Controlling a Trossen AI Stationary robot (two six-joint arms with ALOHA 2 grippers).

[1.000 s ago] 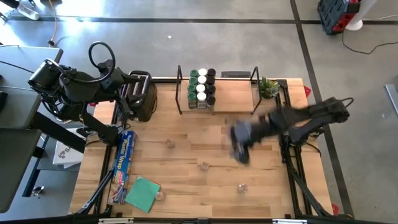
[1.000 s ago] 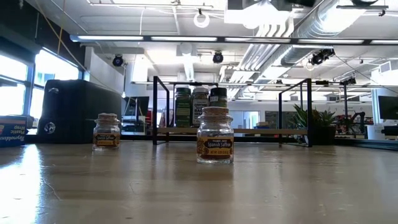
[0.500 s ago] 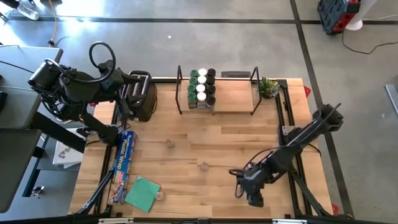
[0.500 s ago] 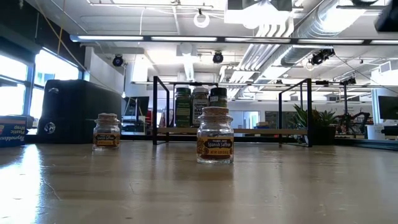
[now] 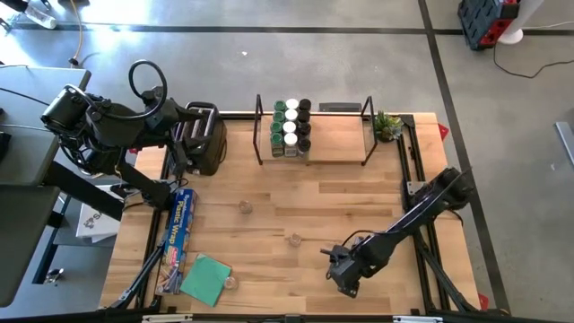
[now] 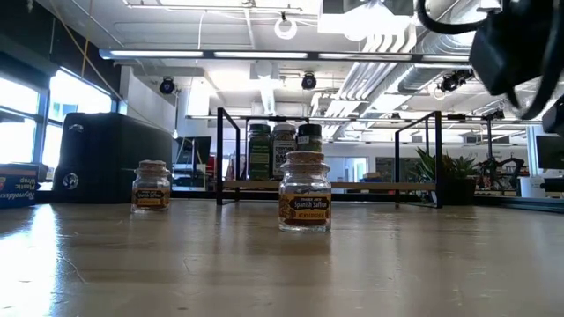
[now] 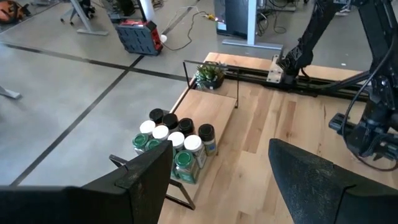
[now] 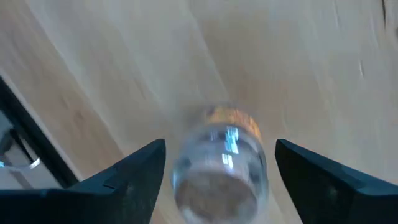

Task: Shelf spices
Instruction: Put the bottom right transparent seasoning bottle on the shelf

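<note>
The two dark fingers [image 8: 134, 180] of the right gripper [image 5: 344, 276] stand wide apart, one on each side of a small clear glass jar with a pale cork top [image 8: 219, 165], and they do not touch it. In the high view this gripper is in the lower right part of the frame, above the near edge of the light-wood table [image 5: 269, 193].

Two more jars of the same kind stand free in the low view, one in the middle [image 6: 304, 191] and one at the left [image 6: 151, 185].

The low light-wood shelf with black metal end frames [image 5: 312, 133] is at the upper middle of the high view, and a group of green, white and black topped spice jars [image 5: 291, 126] stands on its left part.

The left gripper [image 7: 217, 174] waits with its fingers partly open, at the upper left of the high view, above the black-and-silver toaster [image 5: 203, 136].
</note>
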